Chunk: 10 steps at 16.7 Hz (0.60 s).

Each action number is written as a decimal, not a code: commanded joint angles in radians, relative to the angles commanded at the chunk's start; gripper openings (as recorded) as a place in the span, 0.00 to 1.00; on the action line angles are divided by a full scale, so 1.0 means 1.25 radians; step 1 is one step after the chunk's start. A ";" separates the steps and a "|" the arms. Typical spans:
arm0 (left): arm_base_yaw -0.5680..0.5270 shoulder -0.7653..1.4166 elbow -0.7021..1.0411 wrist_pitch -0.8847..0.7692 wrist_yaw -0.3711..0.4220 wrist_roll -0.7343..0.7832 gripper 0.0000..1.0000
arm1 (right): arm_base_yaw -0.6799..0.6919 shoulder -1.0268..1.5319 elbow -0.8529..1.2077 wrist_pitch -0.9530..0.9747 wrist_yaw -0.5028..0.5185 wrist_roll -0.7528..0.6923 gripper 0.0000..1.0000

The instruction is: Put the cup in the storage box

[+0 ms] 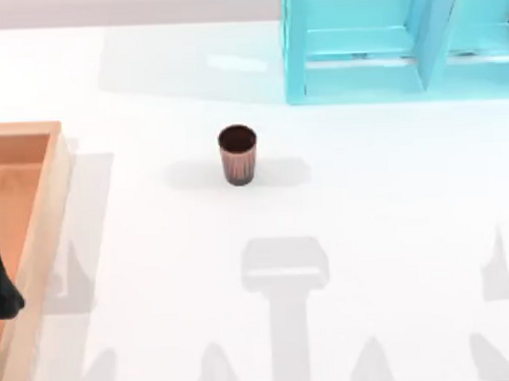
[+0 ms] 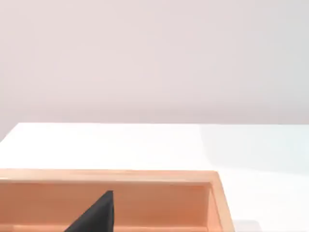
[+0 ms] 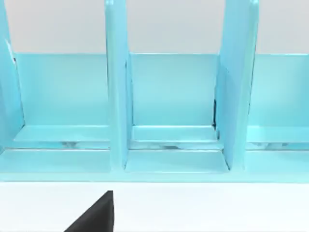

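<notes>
Nothing of the task is done yet, as I judge it: the cup (image 1: 237, 154) stands upright on bare white table (image 1: 364, 212) near the middle, untouched and well apart from both arms.

At the far left of the top view lies the storage box (image 1: 45, 214), its light rim running down the table's left edge. A dark part of my left arm hangs over its inside; where the left gripper (image 1: 2, 283) ends I can only roughly place, and whether its fingers are spread or together I cannot tell. Moving right, past the cup, a turquoise shelf unit (image 1: 359, 78) stands at the back right.

What is left, then, is everything: reaching the cup, taking hold, carrying it leftward and setting it inside the box.

The left wrist view adds the box's far wall and corner (image 2: 212, 193) with the table beyond, plus one dark fingertip (image 2: 99, 215). The right wrist view faces the shelf's dividers (image 3: 116, 96) close up, with a fingertip (image 3: 99, 215) of the right gripper over white table; its fingers' state I cannot tell either.
</notes>
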 joint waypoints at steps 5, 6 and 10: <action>-0.012 0.039 0.041 -0.026 -0.001 -0.008 1.00 | 0.000 0.000 0.000 0.000 0.000 0.000 1.00; -0.019 0.067 0.070 -0.044 -0.002 -0.013 1.00 | 0.000 0.000 0.000 0.000 0.000 0.000 1.00; -0.065 0.244 0.246 -0.157 -0.012 -0.048 1.00 | 0.000 0.000 0.000 0.000 0.000 0.000 1.00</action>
